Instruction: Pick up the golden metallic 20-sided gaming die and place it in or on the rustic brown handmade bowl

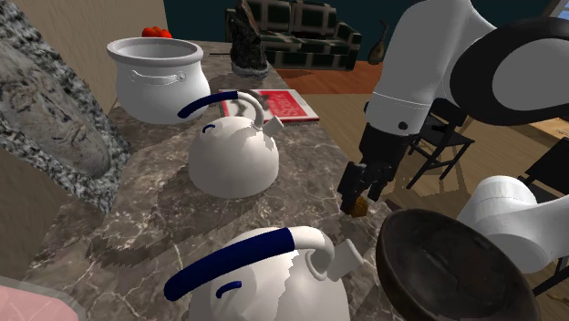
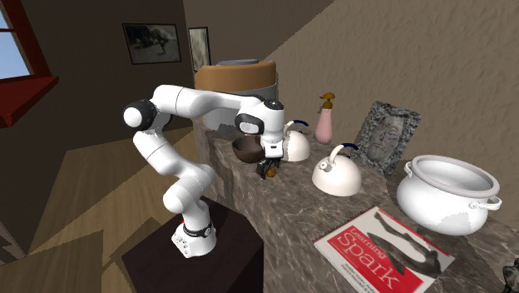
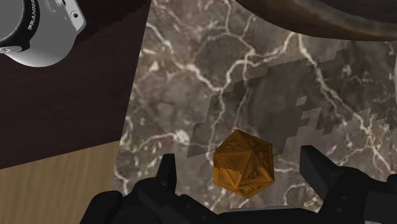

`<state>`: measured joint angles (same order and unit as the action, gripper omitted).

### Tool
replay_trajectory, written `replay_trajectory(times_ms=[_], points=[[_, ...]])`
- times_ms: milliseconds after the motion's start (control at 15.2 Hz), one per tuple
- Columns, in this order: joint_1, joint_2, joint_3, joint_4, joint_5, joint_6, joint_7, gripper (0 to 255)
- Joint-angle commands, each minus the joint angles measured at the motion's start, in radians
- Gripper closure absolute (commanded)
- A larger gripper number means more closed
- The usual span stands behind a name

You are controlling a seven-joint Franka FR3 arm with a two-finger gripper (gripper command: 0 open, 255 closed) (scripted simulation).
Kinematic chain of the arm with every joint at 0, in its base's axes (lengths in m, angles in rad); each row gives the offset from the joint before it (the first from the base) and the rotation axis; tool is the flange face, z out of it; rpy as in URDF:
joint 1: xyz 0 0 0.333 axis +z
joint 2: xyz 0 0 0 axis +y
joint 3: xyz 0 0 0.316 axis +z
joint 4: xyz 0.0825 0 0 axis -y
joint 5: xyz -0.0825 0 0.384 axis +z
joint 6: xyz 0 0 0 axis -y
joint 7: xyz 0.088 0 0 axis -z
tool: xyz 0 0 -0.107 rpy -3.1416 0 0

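In the shoulder view we find the gripper [image 1: 362,202] right of centre, at the right edge of the marble counter [image 1: 146,219]. In the wrist view its fingers [image 3: 167,175] stand wide apart. The golden die [image 3: 243,164] sits between them with a gap on each side, so nothing is clasped. The dark brown bowl [image 1: 451,274] occupies the shoulder view's lower right, just beside the gripper. The die is outside it.
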<state>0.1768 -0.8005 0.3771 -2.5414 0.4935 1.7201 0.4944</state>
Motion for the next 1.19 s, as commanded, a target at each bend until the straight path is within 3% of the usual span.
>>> replay_trajectory(times_ms=[0,594,1122], points=[[0.000,0.000,0.000,0.000,0.000,0.000,0.000,255],[0.000,0.000,0.000,0.000,0.000,0.000,0.000,255],[-0.008,0.005,-0.028,0.106,-0.027,-0.098,0.025,255]])
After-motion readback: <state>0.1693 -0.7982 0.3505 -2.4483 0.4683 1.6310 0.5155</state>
